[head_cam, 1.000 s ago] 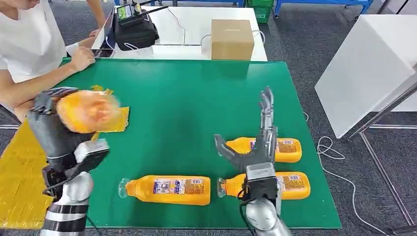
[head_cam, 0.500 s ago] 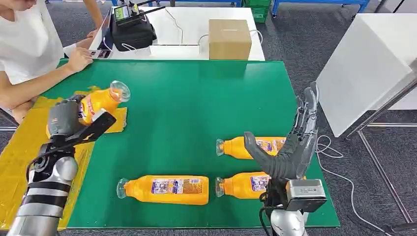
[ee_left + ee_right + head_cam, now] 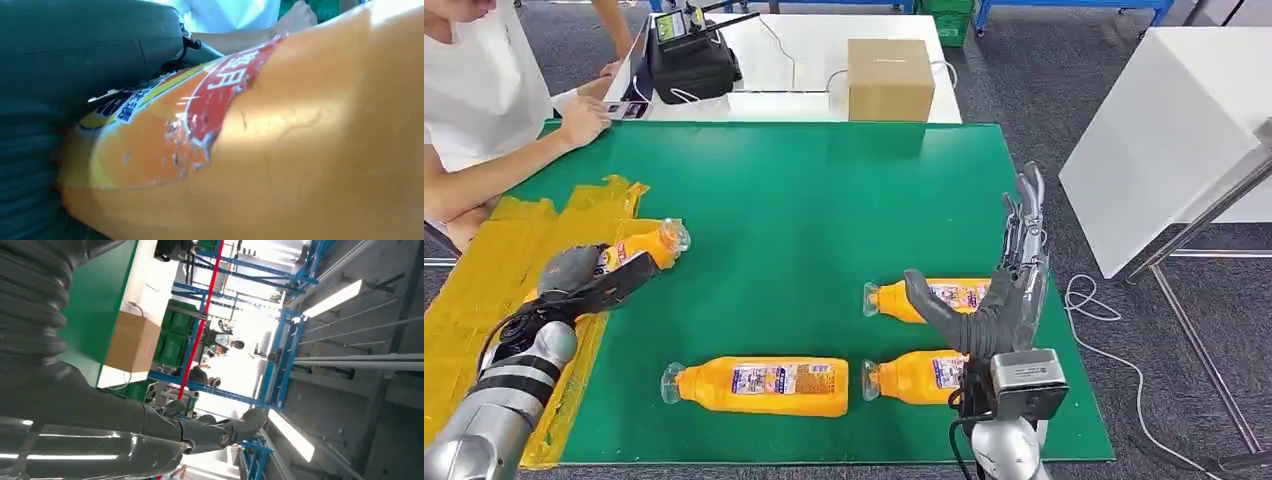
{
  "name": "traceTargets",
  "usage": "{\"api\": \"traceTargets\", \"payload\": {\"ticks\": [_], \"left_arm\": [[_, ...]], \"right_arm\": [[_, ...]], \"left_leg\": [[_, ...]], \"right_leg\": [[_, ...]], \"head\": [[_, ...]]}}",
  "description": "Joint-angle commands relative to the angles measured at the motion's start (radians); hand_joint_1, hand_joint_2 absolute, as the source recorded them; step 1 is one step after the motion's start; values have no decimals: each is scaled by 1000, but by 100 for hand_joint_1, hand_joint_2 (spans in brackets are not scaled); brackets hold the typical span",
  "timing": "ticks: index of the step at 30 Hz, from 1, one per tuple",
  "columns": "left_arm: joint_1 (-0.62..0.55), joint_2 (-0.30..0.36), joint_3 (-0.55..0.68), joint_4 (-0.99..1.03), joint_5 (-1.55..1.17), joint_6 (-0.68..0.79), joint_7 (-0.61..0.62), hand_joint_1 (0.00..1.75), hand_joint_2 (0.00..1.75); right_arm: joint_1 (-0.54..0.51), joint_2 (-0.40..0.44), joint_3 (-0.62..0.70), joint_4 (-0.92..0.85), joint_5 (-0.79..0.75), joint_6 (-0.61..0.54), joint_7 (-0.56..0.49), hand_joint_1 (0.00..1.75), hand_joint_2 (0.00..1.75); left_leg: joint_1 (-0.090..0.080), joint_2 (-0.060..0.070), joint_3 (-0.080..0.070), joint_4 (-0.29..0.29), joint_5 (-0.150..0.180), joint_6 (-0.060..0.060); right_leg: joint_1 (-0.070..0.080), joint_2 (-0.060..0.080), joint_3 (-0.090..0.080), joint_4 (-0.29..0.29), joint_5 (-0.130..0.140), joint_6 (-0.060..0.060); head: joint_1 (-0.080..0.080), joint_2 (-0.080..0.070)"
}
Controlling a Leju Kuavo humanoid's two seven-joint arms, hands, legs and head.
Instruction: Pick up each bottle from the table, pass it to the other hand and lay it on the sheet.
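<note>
My left hand [image 3: 584, 280] grips an orange bottle [image 3: 637, 250] low over the yellow sheet [image 3: 484, 300] at the table's left side, the bottle's clear cap pointing toward the table's middle. In the left wrist view the orange bottle [image 3: 280, 145] sits against my dark palm [image 3: 75, 55]. My right hand [image 3: 999, 290] is open, fingers straight and raised above two orange bottles [image 3: 924, 297] [image 3: 919, 376] lying on the green table [image 3: 824, 200]. A third bottle [image 3: 764, 385] lies near the front edge. In the right wrist view my right hand [image 3: 150, 425] holds nothing.
A person [image 3: 484, 90] sits at the far left corner, a hand on the table edge. A cardboard box [image 3: 889, 78] and a black device [image 3: 689, 60] stand on the white table behind. A white panel [image 3: 1164, 130] stands to the right.
My left hand has swung down and lowered the bottle from mid-air onto the yellow sheet. My right hand has hardly moved and still stands over the two right bottles.
</note>
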Motion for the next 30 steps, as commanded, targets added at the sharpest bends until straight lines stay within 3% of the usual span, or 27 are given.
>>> {"api": "traceTargets", "payload": {"ticks": [1, 8, 13, 14, 16, 19, 23, 30], "left_arm": [[-54, 12, -33, 127, 2, -5, -1, 175, 175], [-22, 6, -22, 220, -11, 30, 44, 175, 175], [-32, 16, -112, 250, -195, 214, 257, 175, 175], [-19, 50, -199, 218, -336, 364, 348, 175, 175], [-5, 79, -244, 243, -440, 490, 309, 175, 175], [7, 101, -309, 258, -440, 539, 282, 175, 175], [16, 101, -287, 280, -435, 524, 210, 175, 175], [40, 91, -227, 298, -379, 519, 124, 175, 175]], "right_arm": [[-35, -11, -12, 61, 2, 2, 5, 0, 175], [-54, -15, 15, 97, 8, 18, 12, 0, 175], [-72, -14, 46, 134, 44, 20, 27, 0, 175], [-79, -18, 58, 147, 43, 18, 27, 0, 175], [-89, -35, 78, 172, 29, 3, 11, 0, 175], [-88, -53, 86, 180, 11, -6, -7, 0, 175], [-86, -66, 100, 175, 7, -9, -9, 0, 175], [-81, -73, 105, 175, 5, -12, -9, 0, 175]], "left_leg": [[1, 1, 4, -1, 0, -3], [0, 3, 5, -2, 0, -3], [0, 4, 6, -2, 0, -3], [1, 5, 7, -2, -1, -4], [2, 4, 7, -2, 0, -4], [3, 6, 7, -2, -1, -4], [3, 0, 4, -1, 0, -3], [2, 1, 3, -1, 0, -3]], "right_leg": [[1, 0, 4, -1, 0, -1], [2, 2, 4, 0, 0, -1], [2, 2, 4, 1, 0, -1], [3, 3, 5, 0, 0, -1], [3, 3, 5, 0, 0, -1], [4, 5, 5, 0, 0, -1], [3, 2, 3, 1, -1, -1], [3, 2, 2, 1, 0, -1]], "head": [[0, 0], [0, 0], [0, 0], [0, 0], [0, 0], [0, 0], [0, 0], [0, 0]]}}
